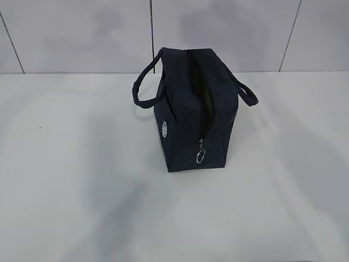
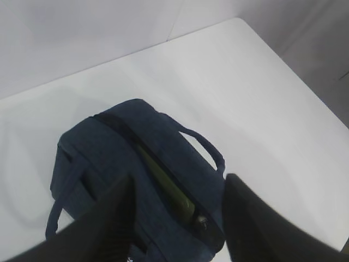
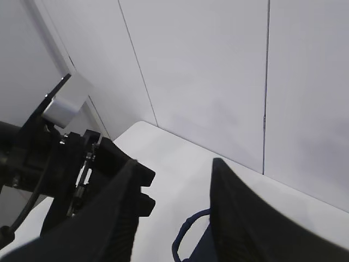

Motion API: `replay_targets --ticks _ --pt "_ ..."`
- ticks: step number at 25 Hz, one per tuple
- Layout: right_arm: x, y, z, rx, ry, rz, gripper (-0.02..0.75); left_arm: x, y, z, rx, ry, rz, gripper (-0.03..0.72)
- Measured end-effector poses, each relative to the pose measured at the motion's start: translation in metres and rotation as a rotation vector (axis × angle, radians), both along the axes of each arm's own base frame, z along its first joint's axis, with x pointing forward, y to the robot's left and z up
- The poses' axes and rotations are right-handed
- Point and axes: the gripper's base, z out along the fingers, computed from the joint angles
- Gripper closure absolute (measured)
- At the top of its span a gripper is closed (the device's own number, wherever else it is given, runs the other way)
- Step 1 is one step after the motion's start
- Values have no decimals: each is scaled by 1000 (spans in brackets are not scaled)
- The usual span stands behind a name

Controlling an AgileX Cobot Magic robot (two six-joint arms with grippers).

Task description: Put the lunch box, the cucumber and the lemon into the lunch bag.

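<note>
Short of the lunch bag (image 2: 147, 164) the left claw (image 2: 177, 218) hangs parted, empty – right claw (image 3: 174, 218) likewise (raised higher).

Left gripper (image 2: 177, 218) fingers apart, empty, tilted well forward. Right gripper (image 3: 174, 218) fingers apart, empty, raised; the other arm (image 3: 49, 164) visible beside it.

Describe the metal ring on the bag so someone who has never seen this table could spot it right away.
Start at the dark navy fabric lunch bag, the only thing standing on the white table. Follow the long black zipper along its top and down the end panel facing the exterior camera. There hangs the small silver ring pull, the one shiny metal piece, unlike the soft loop handles on each side.
</note>
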Motion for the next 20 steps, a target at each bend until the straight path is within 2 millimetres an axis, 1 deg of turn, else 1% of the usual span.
replay_targets --ticks 4,6,8,13,16,18,20 --pt "-35 -3 27 7 -81 17 421 -19 -7 17 44 -80 -35 316" --pt "-50 -6 34 8 -103 14 421 -31 -13 25 53 -110 -59 317" --pt "-66 -10 36 8 -107 12 421 -40 -18 31 57 -133 -81 323" --pt "-105 -21 26 16 -133 -26 421 -59 -21 48 40 -177 -111 337" --pt "-136 -30 15 30 -165 -62 421 -67 -17 58 28 -200 -111 339" --pt "-154 -35 6 37 -190 -84 421 -73 -13 65 20 -219 -110 339" --pt "-168 -40 -7 44 -205 -108 421 -81 -8 68 21 -230 -109 339"
